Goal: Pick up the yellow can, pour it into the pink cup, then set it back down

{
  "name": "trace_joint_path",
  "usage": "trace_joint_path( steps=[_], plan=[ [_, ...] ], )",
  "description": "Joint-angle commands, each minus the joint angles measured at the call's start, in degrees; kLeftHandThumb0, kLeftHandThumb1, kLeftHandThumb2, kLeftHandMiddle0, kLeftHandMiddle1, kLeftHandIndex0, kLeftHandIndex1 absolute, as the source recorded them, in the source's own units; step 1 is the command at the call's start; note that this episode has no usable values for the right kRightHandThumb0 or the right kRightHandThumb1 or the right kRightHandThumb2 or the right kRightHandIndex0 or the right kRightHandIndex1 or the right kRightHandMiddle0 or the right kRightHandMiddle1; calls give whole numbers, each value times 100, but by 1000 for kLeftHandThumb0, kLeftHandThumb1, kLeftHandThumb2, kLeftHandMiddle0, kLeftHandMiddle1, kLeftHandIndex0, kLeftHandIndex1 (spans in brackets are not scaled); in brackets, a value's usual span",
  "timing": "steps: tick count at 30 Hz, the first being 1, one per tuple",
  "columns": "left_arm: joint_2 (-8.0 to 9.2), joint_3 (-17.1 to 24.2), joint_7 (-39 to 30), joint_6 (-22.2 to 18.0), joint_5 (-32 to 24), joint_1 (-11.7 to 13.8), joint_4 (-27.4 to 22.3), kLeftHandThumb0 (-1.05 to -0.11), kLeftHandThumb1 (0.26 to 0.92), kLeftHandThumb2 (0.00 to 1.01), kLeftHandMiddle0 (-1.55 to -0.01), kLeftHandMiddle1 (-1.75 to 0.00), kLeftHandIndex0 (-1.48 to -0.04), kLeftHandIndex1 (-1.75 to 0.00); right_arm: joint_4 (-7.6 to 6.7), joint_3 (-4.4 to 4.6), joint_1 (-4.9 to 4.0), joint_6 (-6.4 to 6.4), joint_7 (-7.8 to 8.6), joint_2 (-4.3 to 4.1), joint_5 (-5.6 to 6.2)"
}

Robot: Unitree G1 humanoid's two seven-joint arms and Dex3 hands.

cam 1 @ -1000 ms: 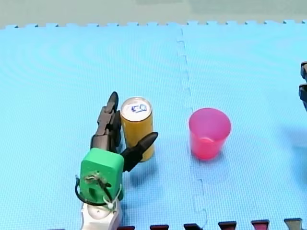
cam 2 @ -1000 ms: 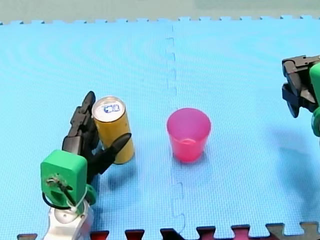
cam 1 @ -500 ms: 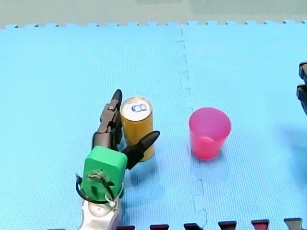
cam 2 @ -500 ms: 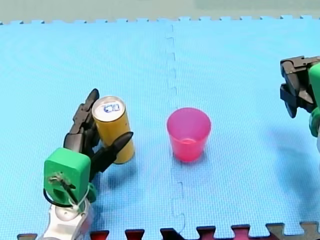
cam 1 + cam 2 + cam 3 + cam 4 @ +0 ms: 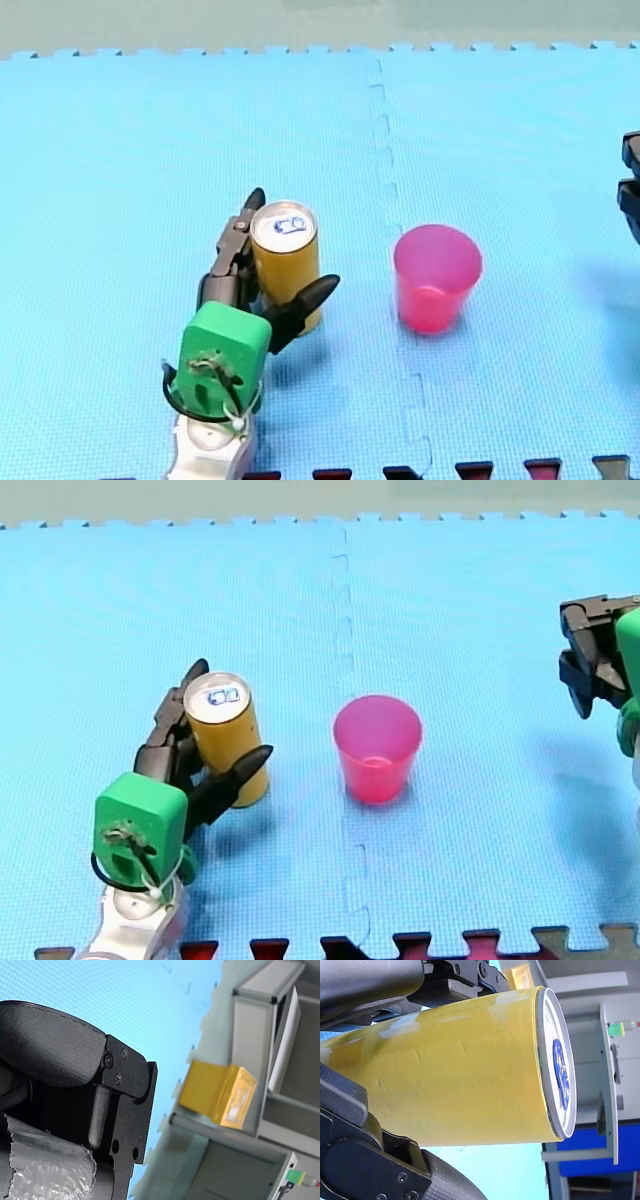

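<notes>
The yellow can [image 5: 287, 262] stands upright on the blue mat, left of the centre seam. My left hand [image 5: 292, 242] is open around it, with the fingers [image 5: 236, 250] against its left side and the thumb [image 5: 310, 298] across its lower front. In the second wrist view the can [image 5: 470, 1065] lies between black fingers on both sides. The pink cup [image 5: 436, 277] stands upright to the can's right, apart from it. My right hand [image 5: 590, 665] hangs at the far right edge above the mat and holds nothing.
The blue foam mat [image 5: 120, 150] has a jigsaw seam [image 5: 385, 150] running between can and cup. Dark and red tile edges [image 5: 300, 948] line the near border. Beyond the mat, the first wrist view shows grey shelving [image 5: 260, 1060] with a yellow box [image 5: 217, 1092].
My left hand has slid forward and closed in on the can, the fingers coming up against its side. The can, the cup and the right hand have hardly moved.
</notes>
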Motion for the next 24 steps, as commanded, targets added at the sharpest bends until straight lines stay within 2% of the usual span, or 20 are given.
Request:
trace_joint_path(
  steps=[1,10,13,14,15,17,18,19,20,22,24],
  plan=[
    [20,-5,-20,48,3,7,-27,-945,756,1,-328,-7,-321,-4,14,3,18,-21,2,-37,0],
    [37,-59,-9,241,54,-42,-31,-942,761,2,-369,-22,-326,-2,30,-6,80,-52,9,-40,6],
    [47,-80,1,264,63,-47,-35,-931,777,8,-434,-43,-397,-29,36,-14,97,-54,26,-40,13],
    [46,-75,9,274,52,-52,-41,-896,783,7,-473,-51,-453,-43,38,-19,98,-49,31,-39,18],
    [13,-17,45,294,-18,-61,-54,-800,774,4,-548,-58,-540,-48,41,-29,100,-38,40,-38,28],
    [-73,128,121,340,-196,-84,-76,-562,750,2,-686,-53,-683,-40,45,-45,102,-20,56,-36,45],
    [-139,240,157,368,-336,-103,-89,-409,757,5,-802,-70,-798,-53,47,-54,104,-10,65,-38,52],
    [-192,331,184,385,-448,-118,-98,-334,766,5,-889,-71,-881,-50,49,-60,105,-3,72,-39,57],
    [-240,419,186,378,-562,-131,-100,-297,779,7,-987,-83,-971,-57,51,-68,106,3,76,-39,64],
    [-291,503,318,253,-617,-145,-66,-318,816,13,-1145,-114,-1116,-72,55,-82,109,27,89,-38,77],
    [-301,499,541,135,-527,-147,-32,-350,843,12,-1247,-126,-1188,-57,57,-91,111,48,102,-40,82]
  ],
)
